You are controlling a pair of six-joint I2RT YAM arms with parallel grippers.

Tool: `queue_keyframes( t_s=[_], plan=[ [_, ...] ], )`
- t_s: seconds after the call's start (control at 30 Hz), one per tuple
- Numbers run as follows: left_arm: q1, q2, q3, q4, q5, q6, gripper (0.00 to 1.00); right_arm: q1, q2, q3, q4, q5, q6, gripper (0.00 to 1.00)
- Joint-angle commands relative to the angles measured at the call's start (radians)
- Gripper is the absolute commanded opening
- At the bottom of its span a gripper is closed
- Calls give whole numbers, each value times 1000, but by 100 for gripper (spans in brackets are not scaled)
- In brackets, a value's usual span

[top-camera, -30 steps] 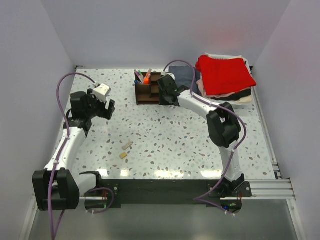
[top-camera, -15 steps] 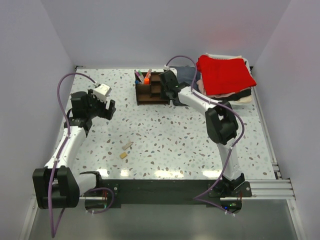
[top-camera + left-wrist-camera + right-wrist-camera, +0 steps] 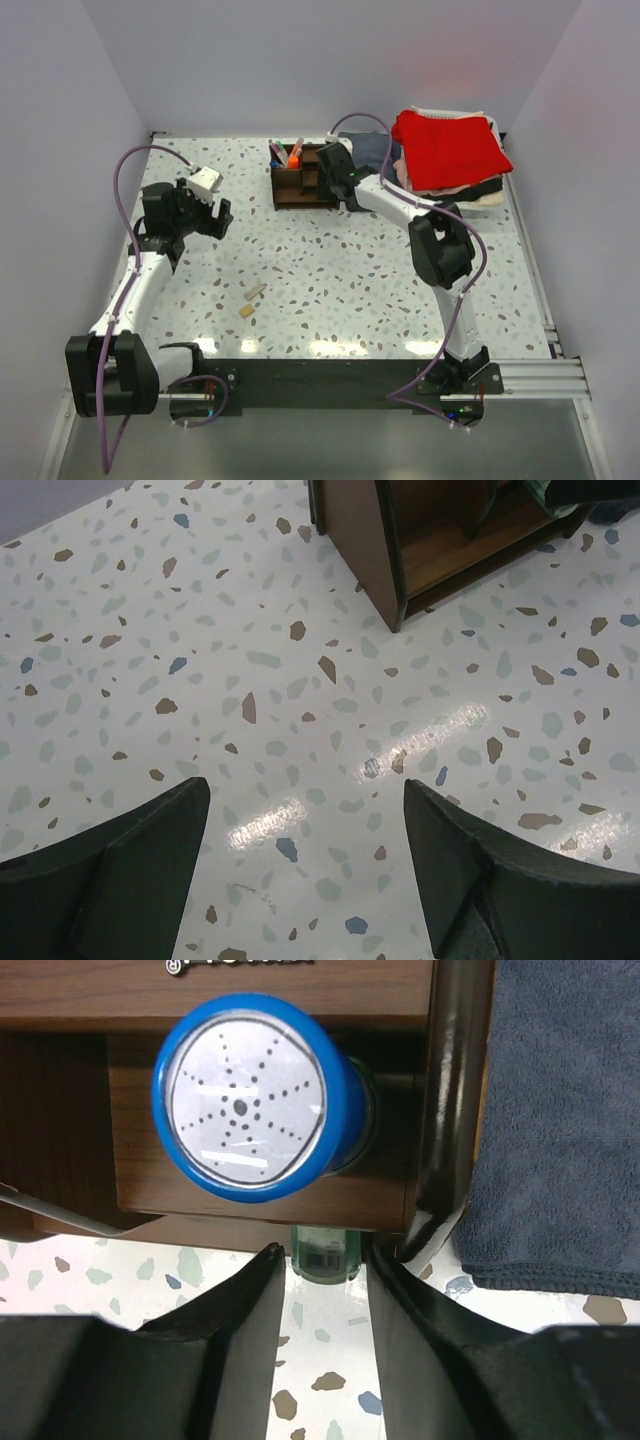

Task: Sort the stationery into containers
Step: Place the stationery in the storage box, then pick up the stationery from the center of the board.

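Note:
The dark brown wooden organizer (image 3: 298, 186) stands at the back centre, with pens (image 3: 279, 153) and an orange-banded marker (image 3: 294, 157) upright in its back compartments. My right gripper (image 3: 332, 172) is at its right end. In the right wrist view my right gripper (image 3: 322, 1252) is opening, and between its fingers is seen a pale green piece (image 3: 325, 1264) with a barcode against the organizer's (image 3: 70, 1110) front edge, below a blue-rimmed round cap (image 3: 245, 1095). Two tan blocks (image 3: 256, 291) (image 3: 246, 311) lie on the near table. My left gripper (image 3: 207, 206) (image 3: 305, 800) is open and empty over bare table, left of the organizer (image 3: 400, 540).
A pile of folded clothes with a red cloth (image 3: 450, 148) on top sits at the back right. A dark blue cloth (image 3: 560, 1130) lies right beside the organizer. White walls close the table on three sides.
My right gripper has moved a little farther back along the organizer's right end. My left arm has not moved.

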Motion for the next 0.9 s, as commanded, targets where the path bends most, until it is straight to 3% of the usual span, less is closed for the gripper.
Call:
queue_keyframes(
  t_s=[0.0,0.27,0.4,0.43,0.5,0.53,0.6,0.67,0.73,0.87],
  plan=[
    [8,-35,-2,48,20,-18,83,5,-47,-15,37,19,13,44],
    [8,-76,-4,17,17,-11,83,19,-108,-67,-3,27,19,45],
    [8,-116,-5,6,11,-8,83,37,-273,-176,-59,15,43,45],
    [8,-122,-7,3,15,-5,83,42,-301,-241,-52,-57,10,47],
    [9,-139,-8,-20,17,17,84,48,-369,-320,-6,-245,-85,50],
    [8,-145,-7,-32,8,28,84,50,-384,-385,41,-465,-201,52],
    [8,-179,-8,-71,-14,41,84,76,-395,-433,60,-695,-341,52],
    [8,-210,-21,-90,-40,29,84,146,-384,-437,-19,-856,-626,55],
    [8,-259,-42,-101,-52,17,84,195,-372,-418,-87,-889,-883,59],
    [15,-320,-77,-121,-78,-21,84,278,-286,-333,-93,-845,-1068,54]
  ],
)
